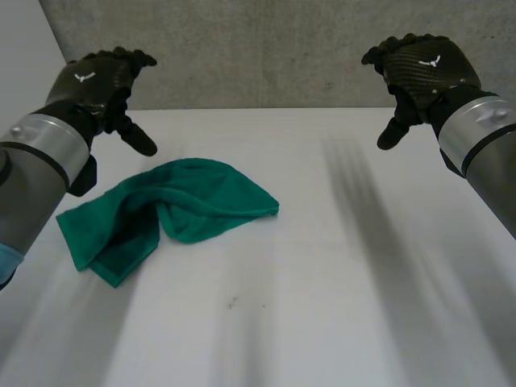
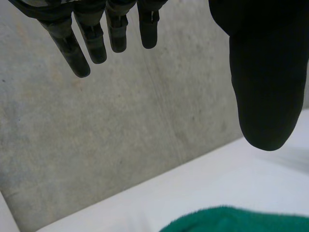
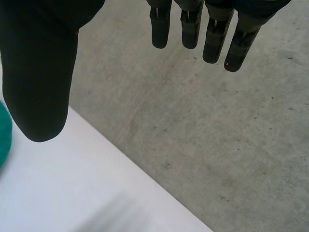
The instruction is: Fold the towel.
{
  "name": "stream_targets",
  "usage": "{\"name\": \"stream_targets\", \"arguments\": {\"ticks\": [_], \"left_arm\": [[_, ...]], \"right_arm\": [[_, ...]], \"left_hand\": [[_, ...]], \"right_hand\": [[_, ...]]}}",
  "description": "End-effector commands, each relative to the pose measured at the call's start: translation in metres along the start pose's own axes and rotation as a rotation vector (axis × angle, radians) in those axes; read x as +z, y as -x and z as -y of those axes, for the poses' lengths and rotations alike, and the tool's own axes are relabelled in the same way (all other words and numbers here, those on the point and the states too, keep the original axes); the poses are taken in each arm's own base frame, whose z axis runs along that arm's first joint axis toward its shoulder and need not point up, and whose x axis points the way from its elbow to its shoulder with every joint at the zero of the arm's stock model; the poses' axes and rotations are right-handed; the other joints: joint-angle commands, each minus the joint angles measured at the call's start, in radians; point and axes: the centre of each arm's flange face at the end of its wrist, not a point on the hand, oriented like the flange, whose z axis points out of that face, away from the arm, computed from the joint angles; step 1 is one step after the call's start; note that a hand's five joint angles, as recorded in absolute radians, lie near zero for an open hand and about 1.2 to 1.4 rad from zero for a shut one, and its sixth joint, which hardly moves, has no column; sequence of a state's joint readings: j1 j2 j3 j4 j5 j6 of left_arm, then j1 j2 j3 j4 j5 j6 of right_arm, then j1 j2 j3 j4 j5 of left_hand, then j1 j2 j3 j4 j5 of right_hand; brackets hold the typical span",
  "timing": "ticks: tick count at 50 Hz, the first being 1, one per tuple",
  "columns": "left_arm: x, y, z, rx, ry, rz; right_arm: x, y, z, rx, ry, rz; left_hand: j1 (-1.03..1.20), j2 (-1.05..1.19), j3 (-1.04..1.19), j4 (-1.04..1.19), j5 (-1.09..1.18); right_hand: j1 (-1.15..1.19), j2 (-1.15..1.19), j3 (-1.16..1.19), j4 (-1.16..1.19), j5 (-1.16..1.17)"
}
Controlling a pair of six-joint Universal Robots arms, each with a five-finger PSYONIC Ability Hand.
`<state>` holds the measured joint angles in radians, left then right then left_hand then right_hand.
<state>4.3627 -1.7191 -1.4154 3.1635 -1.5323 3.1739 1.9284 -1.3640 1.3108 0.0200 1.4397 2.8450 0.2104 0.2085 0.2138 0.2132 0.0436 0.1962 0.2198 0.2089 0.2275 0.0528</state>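
While I'm watching through the head camera, the crumpled green terry towel point(image 1: 173, 211) is lying in a loose, half-bunched heap on the white table point(image 1: 339, 266), over on the robot's left side. The left black hand point(image 1: 95, 81) hangs in the air just behind it, not touching, with its fingers straight, thumb spread wide, and nothing in it. The right black hand point(image 1: 423, 68) is well apart from the cloth, up over the far right of the table, and it's relaxed and empty too. The grey concrete wall point(image 1: 266, 48) sits behind both.
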Motion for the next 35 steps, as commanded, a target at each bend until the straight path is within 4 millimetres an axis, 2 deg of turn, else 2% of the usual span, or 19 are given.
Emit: {"name": "stream_targets", "arguments": {"ticks": [1,4,6,7,10,11,13,14,16,17,18,21,22,23,27,28,31,32,35], "left_arm": [[0.023,0.004,-0.039,0.196,0.108,0.037],[0.027,0.007,-0.047,0.239,0.134,0.062],[0.036,0.013,-0.068,0.321,0.193,0.107],[0.036,0.013,-0.068,0.321,0.193,0.107],[0.053,0.021,-0.104,0.376,0.282,0.128],[0.053,0.021,-0.105,0.376,0.283,0.128],[0.063,0.032,-0.131,0.377,0.342,0.142],[0.063,0.032,-0.131,0.377,0.342,0.142],[0.072,0.048,-0.155,0.372,0.391,0.172],[0.072,0.048,-0.155,0.372,0.391,0.172],[0.076,0.055,-0.165,0.369,0.413,0.184],[0.084,0.077,-0.179,0.354,0.43,0.228],[0.084,0.077,-0.179,0.354,0.43,0.228],[0.087,0.085,-0.18,0.354,0.419,0.247],[0.089,0.09,-0.164,0.355,0.359,0.28],[0.087,0.086,-0.146,0.356,0.323,0.28],[0.079,0.079,-0.114,0.357,0.258,0.278],[0.07,0.071,-0.091,0.359,0.21,0.266],[0.055,0.055,-0.056,0.364,0.123,0.245]], "right_arm": [[-0.008,0.01,-0.009,-0.182,0.098,0.063],[-0.007,0.021,-0.019,-0.221,0.14,0.105],[-0.006,0.027,-0.024,-0.233,0.153,0.12],[-0.006,0.031,-0.027,-0.241,0.16,0.134],[-0.006,0.036,-0.03,-0.248,0.165,0.148],[-0.006,0.036,-0.031,-0.247,0.168,0.149],[-0.005,0.037,-0.033,-0.247,0.172,0.151],[-0.004,0.037,-0.035,-0.246,0.178,0.154],[-0.004,0.038,-0.037,-0.246,0.185,0.157],[-0.003,0.038,-0.038,-0.245,0.186,0.158],[-0.002,0.038,-0.038,-0.246,0.187,0.156],[-0.001,0.037,-0.039,-0.242,0.187,0.153],[-0.001,0.036,-0.039,-0.241,0.187,0.149],[-0.001,0.036,-0.039,-0.241,0.187,0.149],[0.003,0.03,-0.034,-0.184,0.178,0.104],[0.003,0.029,-0.033,-0.16,0.179,0.094],[0.007,0.024,-0.029,-0.013,0.165,0.049],[0.008,0.023,-0.029,0.03,0.163,0.041],[0.013,0.018,-0.036,0.207,0.179,0.022]], "left_hand": [[0.006,0.008,0.003,0.003,-0.002],[0.015,0.017,0.011,0.012,0.007],[0.032,0.034,0.029,0.03,0.025],[0.032,0.034,0.029,0.03,0.025],[0.059,0.061,0.055,0.056,0.051],[0.059,0.061,0.055,0.056,0.051],[0.085,0.087,0.082,0.082,0.077],[0.085,0.087,0.082,0.082,0.078],[0.129,0.131,0.126,0.126,0.121],[0.129,0.131,0.126,0.127,0.122],[0.202,0.204,0.199,0.199,0.194],[0.876,0.878,0.873,0.873,0.868],[0.878,0.88,0.875,0.875,0.87],[1.183,1.185,1.179,1.18,1.175],[1.186,1.188,1.182,1.183,1.178],[1.186,1.188,1.182,1.183,1.178],[1.186,1.188,1.182,1.183,1.178],[1.186,1.188,1.182,1.183,1.178],[1.186,1.188,1.182,1.183,1.178]], "right_hand": [[-0.022,-0.045,-0.034,-0.053,-0.053],[-0.022,-0.045,-0.034,-0.053,-0.053],[-0.022,-0.045,-0.034,-0.053,-0.053],[-0.022,-0.045,-0.034,-0.053,-0.053],[-0.022,-0.045,-0.034,-0.053,-0.053],[-0.022,-0.045,-0.034,-0.053,-0.053],[-0.022,-0.045,-0.034,-0.053,-0.053],[-0.022,-0.045,-0.034,-0.053,-0.053],[-0.022,-0.045,-0.034,-0.053,-0.053],[-0.022,-0.045,-0.034,-0.053,-0.053],[-0.022,-0.045,-0.034,-0.053,-0.053],[-0.022,-0.045,-0.034,-0.053,-0.053],[-0.022,-0.045,-0.034,-0.053,-0.053],[-0.022,-0.045,-0.034,-0.053,-0.053],[-0.022,-0.045,-0.034,-0.053,-0.053],[-0.022,-0.045,-0.034,-0.053,-0.053],[-0.022,-0.045,-0.034,-0.053,-0.053],[-0.022,-0.045,-0.034,-0.053,-0.053],[-0.022,-0.045,-0.034,-0.053,-0.053]]}}
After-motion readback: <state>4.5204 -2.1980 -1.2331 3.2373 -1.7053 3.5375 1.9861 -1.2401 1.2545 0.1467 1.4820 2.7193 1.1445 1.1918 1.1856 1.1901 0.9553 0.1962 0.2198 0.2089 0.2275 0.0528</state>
